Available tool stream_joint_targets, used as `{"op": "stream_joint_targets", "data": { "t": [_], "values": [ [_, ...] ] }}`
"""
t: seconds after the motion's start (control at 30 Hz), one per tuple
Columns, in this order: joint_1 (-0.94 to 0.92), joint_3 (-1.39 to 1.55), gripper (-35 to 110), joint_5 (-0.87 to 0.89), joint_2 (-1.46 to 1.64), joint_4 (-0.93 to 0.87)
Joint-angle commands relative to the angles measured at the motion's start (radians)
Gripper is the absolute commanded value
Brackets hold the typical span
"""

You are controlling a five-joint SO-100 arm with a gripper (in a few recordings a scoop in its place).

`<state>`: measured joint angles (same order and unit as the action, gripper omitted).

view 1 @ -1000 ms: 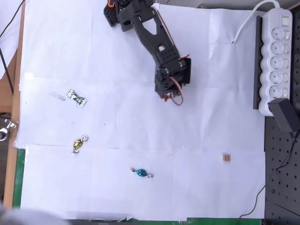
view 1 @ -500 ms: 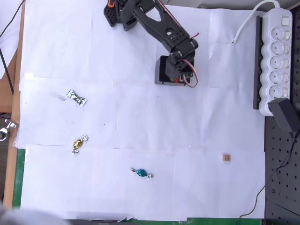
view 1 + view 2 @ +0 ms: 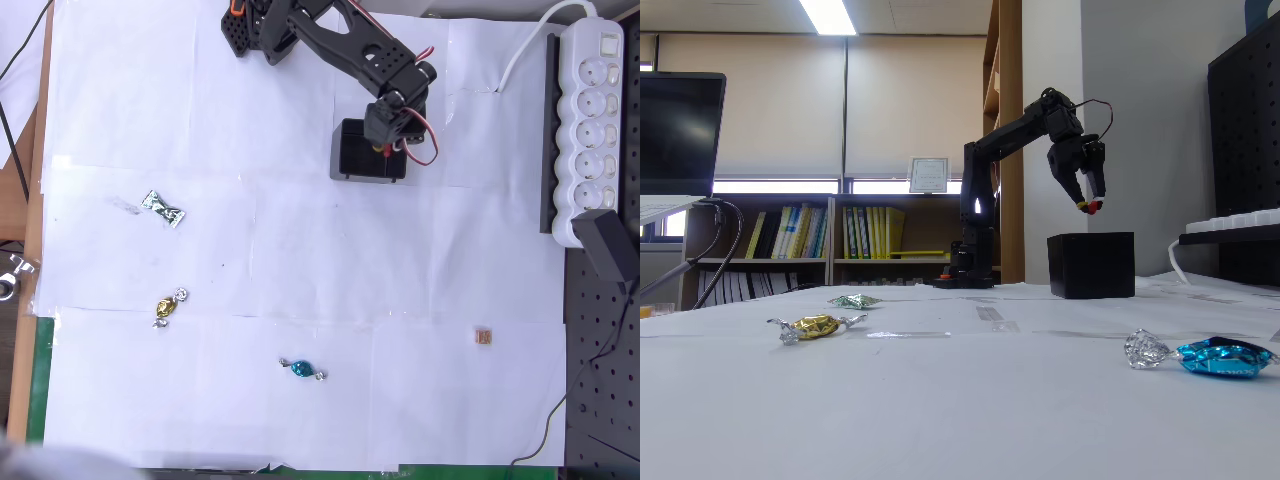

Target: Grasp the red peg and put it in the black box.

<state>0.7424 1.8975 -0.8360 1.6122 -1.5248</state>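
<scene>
Gripper (image 3: pixel 1089 205) is closed on the red peg (image 3: pixel 1092 208), hanging above the black box (image 3: pixel 1091 265) at right of centre in the fixed view. In the overhead view the peg (image 3: pixel 384 149) sits over the box (image 3: pixel 366 158), toward its right wall. You risk dropping it on the rim; it could bounce out onto the paper. Centre it and lower before releasing.

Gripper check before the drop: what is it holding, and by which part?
The gripper pinches the red peg at its fingertips, above the black box.
</scene>
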Motion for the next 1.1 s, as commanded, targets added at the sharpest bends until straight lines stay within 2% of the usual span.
{"op": "stream_joint_targets", "data": {
  "t": [0.0,0.13,0.33,0.5,0.77,1.07],
  "values": [
    [0.015,-0.012,0,-0.011,-0.103,0.011],
    [0.003,-0.063,0,-0.014,-0.106,0.052],
    [-0.006,-0.075,9,-0.02,-0.104,0.081],
    [-0.015,-0.081,23,-0.031,-0.101,0.086],
    [-0.025,-0.081,36,-0.035,-0.101,0.103],
    [-0.037,-0.083,38,-0.048,-0.106,0.104]
  ]
}}
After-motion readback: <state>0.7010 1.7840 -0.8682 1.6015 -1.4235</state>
